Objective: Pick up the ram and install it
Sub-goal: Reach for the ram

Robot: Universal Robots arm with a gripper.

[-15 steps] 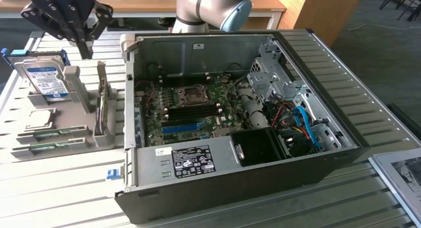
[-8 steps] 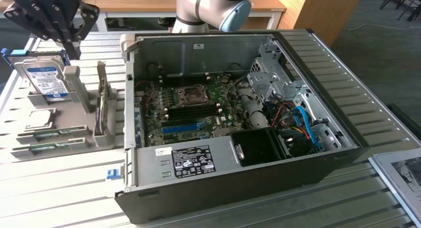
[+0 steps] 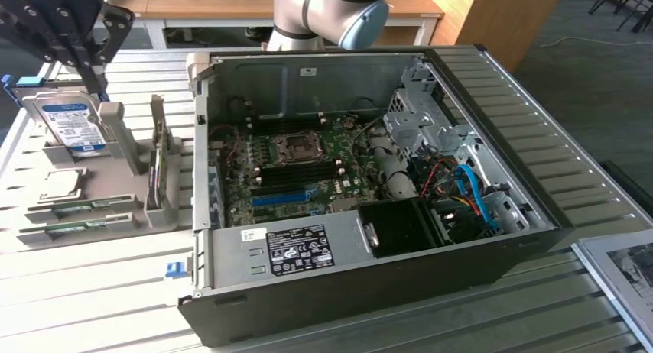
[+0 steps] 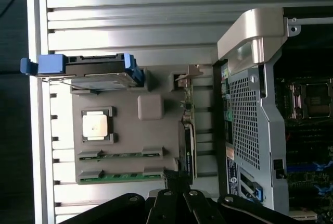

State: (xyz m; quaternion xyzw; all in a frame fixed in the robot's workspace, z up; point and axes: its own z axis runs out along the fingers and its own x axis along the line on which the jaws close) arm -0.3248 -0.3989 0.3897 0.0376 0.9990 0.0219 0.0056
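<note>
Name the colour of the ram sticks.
The ram sticks are green, clearest in the wrist view.

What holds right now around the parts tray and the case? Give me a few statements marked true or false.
1. A ram stick lies in the grey tray, with a second stick beside it. True.
2. The gripper holds a ram stick. False: it is shut and empty, above the tray.
3. The hard drive lies flat on the table. False: it stands upright in the tray.
4. The computer case is open, with its motherboard exposed. True.
</note>
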